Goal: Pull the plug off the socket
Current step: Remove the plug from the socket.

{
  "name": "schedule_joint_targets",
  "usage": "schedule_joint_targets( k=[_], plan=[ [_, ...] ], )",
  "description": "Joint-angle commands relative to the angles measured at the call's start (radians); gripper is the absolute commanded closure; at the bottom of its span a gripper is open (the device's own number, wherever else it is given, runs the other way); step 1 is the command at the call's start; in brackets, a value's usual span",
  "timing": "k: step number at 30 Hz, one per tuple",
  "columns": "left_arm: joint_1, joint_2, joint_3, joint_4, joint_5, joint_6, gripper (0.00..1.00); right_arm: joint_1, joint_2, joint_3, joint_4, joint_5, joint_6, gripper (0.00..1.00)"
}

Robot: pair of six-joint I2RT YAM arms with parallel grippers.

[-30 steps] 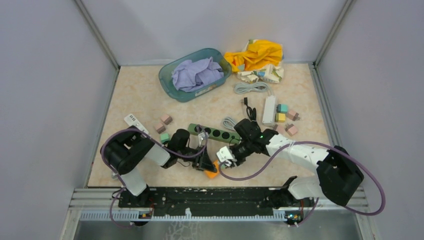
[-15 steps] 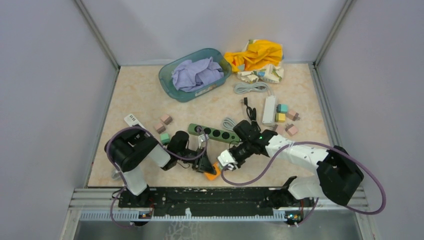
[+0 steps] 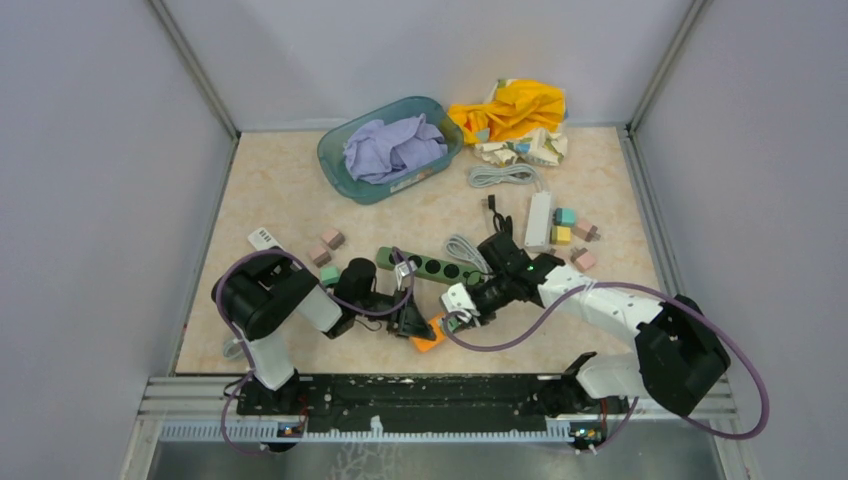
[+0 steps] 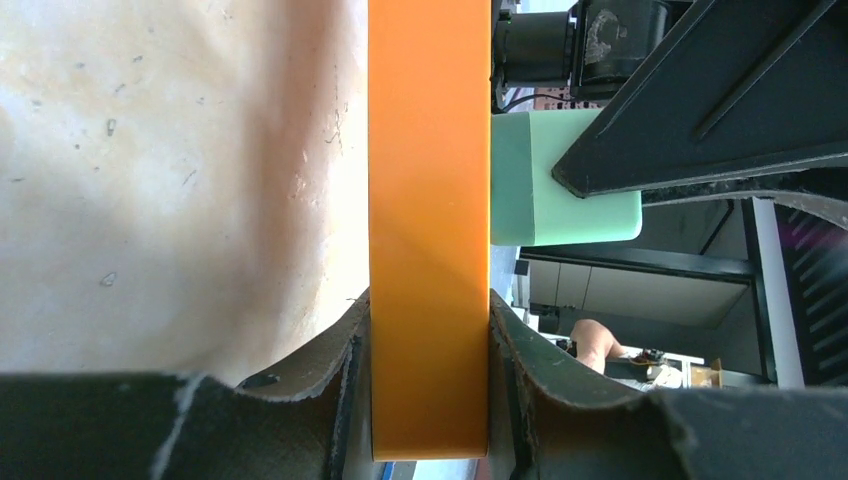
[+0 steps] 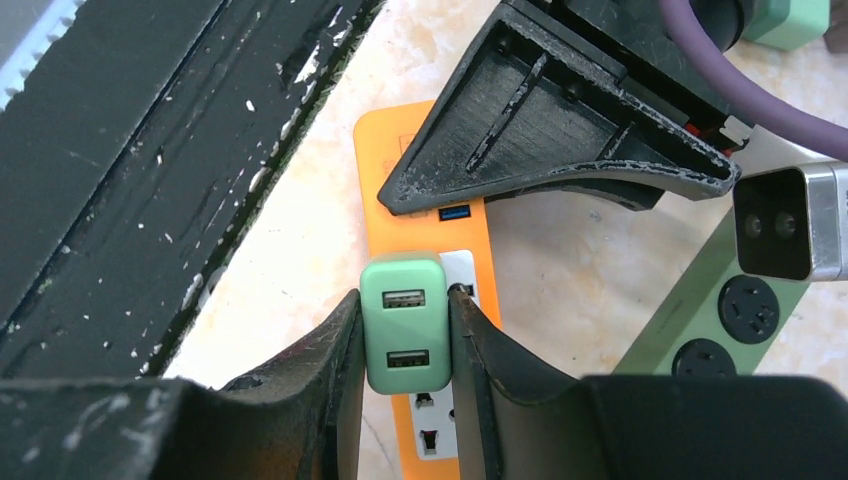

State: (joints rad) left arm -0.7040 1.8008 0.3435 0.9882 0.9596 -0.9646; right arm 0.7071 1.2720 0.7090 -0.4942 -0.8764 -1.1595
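The right pincer (image 5: 405, 298) was closed narrowly on the mint-green box-shaped plastic USB plug (image 5: 404, 345), with one finger on each side face. The plug appeared to be seated in a socket of the flat orange plastic power strip (image 5: 385, 160), which was held just above the beige stone-patterned surface (image 5: 560, 250) near its front edge. The left pincer (image 4: 428, 318) was clamped across the thickness of the same strip, just beside the plug. The smooth sides of the plug could be lost from the grip if the pins were tight. If the pull were made at a slant, the strip could be twisted out of the left pincer or lifted together with the plug. As the two pincers were so near, a collision could also be caused.
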Motion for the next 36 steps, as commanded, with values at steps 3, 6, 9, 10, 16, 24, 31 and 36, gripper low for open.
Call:
schedule_joint_targets(
  k=[3,6,9,10,16,24,31,36],
  plan=[
    [0.014,-0.008,-0.017,0.012,0.032,0.019,1.0,-0.053,-0.017,0.025,-0.172,-0.107,-0.28,1.0],
    [0.015,-0.009,-0.015,0.009,0.025,0.021,1.0,-0.032,-0.013,0.015,-0.167,-0.175,-0.289,1.0],
    [0.015,-0.004,-0.012,0.012,0.021,0.019,1.0,0.009,-0.012,0.007,-0.04,-0.151,-0.152,1.0],
    [0.015,-0.001,-0.011,0.013,0.021,0.018,1.0,0.024,-0.008,0.009,0.005,-0.136,-0.081,1.0],
    [0.015,0.008,-0.008,0.01,0.018,0.019,1.0,0.044,-0.001,0.037,0.187,-0.027,0.211,1.0],
    [0.015,0.001,-0.023,0.007,0.015,0.027,1.0,-0.086,-0.052,0.044,-0.016,-0.037,-0.068,1.0],
    [0.017,0.008,-0.015,0.008,0.015,0.03,1.0,-0.102,-0.038,0.004,-0.18,-0.212,-0.356,1.0],
    [0.017,0.002,-0.021,0.013,0.002,0.028,1.0,-0.04,-0.031,-0.004,-0.103,-0.213,-0.28,1.0]
  ],
)
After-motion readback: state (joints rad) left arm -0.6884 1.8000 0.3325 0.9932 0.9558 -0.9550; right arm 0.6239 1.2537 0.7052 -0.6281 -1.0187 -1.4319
